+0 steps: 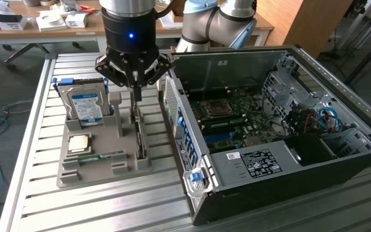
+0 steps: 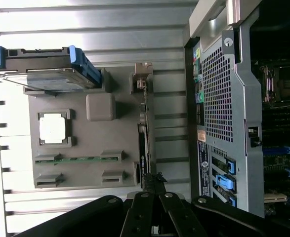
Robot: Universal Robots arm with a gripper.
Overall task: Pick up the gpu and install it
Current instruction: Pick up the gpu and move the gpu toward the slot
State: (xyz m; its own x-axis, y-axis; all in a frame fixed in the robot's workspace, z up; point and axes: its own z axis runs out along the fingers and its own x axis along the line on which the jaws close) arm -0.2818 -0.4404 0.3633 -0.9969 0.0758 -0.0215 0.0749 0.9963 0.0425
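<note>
One arm (image 1: 129, 29) with one claw (image 1: 135, 96) hangs over the slatted metal bench (image 1: 108, 208). Two big things stand on the bench: one gray holder tray (image 1: 98, 170) and, just beside it on the exterior view's right, one open computer case (image 1: 340, 157). The tray carries four parts, one of each kind. These are one hard drive (image 1: 85, 104) standing upright at the far end, one square processor chip (image 1: 78, 143) lying flat, one green memory stick (image 1: 96, 155) standing on its long edge, and the gpu (image 1: 139, 137).

The gpu stands on its long edge in a slot at the side of the tray nearest to the case. Its long axis runs along the case's rear panel (image 1: 180, 130), from the near end of the tray toward the hard drive's end. Its flat faces look sideways. Which end bears the bracket cannot be told.

The claw is fully closed, with its fingers pressed together and nothing visible between them. It is over the line of the gpu, but whether the tips touch the card's top edge cannot be told.

The exterior view looks into the case, where the motherboard (image 1: 231, 121) and blue cables (image 1: 327, 118) lie. The wrist view looks straight down. There the gpu (image 2: 142, 138) is a thin dark line, and the claw (image 2: 153, 178) tips meet over its end farthest from the hard drive (image 2: 51, 74).
</note>
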